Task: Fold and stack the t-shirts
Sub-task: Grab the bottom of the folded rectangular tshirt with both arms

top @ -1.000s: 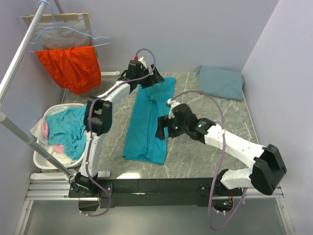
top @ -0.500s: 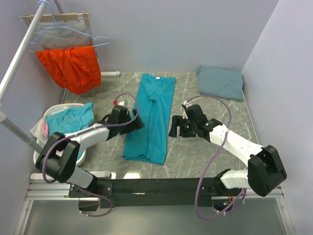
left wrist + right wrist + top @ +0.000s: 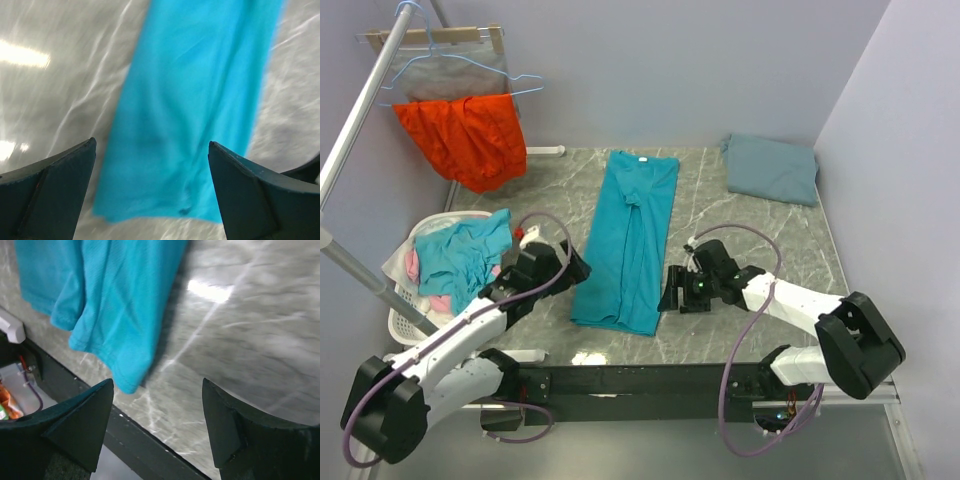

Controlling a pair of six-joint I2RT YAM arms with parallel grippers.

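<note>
Now two t-shirts: teal t-shirt between left claw and right claw, slate t-shirt well beyond the right. Both arms reach low, claws spread, empty.

Right gripper low over the grey marble table, jaws spread wide, nothing between them, teal t-shirt lying flat upper left, its hem corner pointing down toward the gap, black table edge crossing underneath, bright glare just beyond the cloth
</note>
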